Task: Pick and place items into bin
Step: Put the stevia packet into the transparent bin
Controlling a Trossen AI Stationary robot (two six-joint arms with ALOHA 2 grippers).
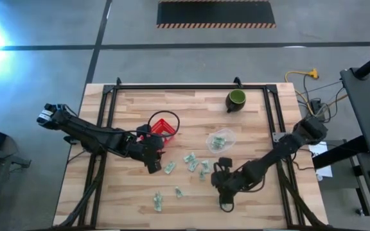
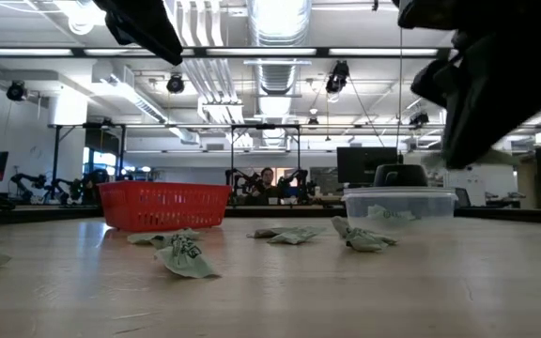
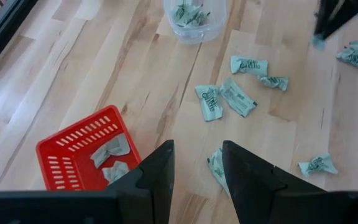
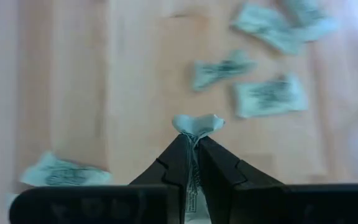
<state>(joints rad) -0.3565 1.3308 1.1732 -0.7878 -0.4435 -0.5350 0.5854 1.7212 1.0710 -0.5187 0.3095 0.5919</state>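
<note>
The right tool (image 4: 194, 146) was clamped on a wrapped piece (image 4: 197, 124), held above the bench (image 1: 255, 199) toward its near right part. The left tool (image 3: 194, 165) stood open over a loose piece (image 3: 216, 167) just beside the red basket (image 3: 61, 155), which held two pieces (image 3: 110, 149). More pieces (image 1: 194, 162) lay scattered mid-bench, some inside a clear tub (image 1: 221, 140).

Left pincer (image 3: 196, 167) agape above the table, right pincer (image 4: 195, 163) pinched tight, apparently raised mid-table.
</note>
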